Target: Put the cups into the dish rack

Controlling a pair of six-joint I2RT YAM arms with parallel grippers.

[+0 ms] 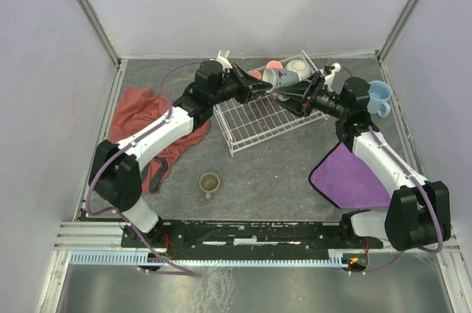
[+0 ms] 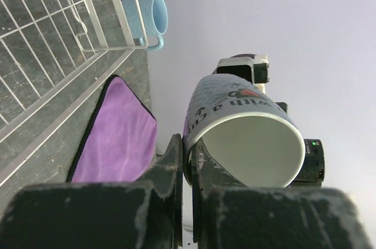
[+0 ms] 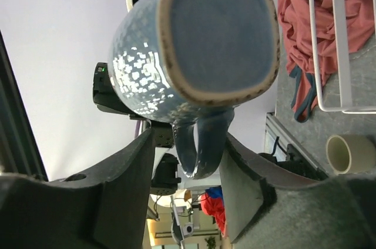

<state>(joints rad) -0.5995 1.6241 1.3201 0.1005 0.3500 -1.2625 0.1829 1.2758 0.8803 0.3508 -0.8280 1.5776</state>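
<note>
The small grey-blue ceramic mug (image 3: 217, 26) hangs over the far end of the white wire dish rack (image 1: 251, 121), left hand (image 2: 187, 161) pinching its rim, right hand (image 3: 189, 143) straddling its handle, whether clamped I cannot tell; I'd settle one firm grip before lowering.

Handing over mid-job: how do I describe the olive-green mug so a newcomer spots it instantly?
Find the white wire dish rack mid-table, then come toward the near edge. The olive-green mug stands alone on grey tabletop between the red cloth and the purple cloth. It is the only mug on the rack's near side; the light blue mug sits off its right end.
</note>
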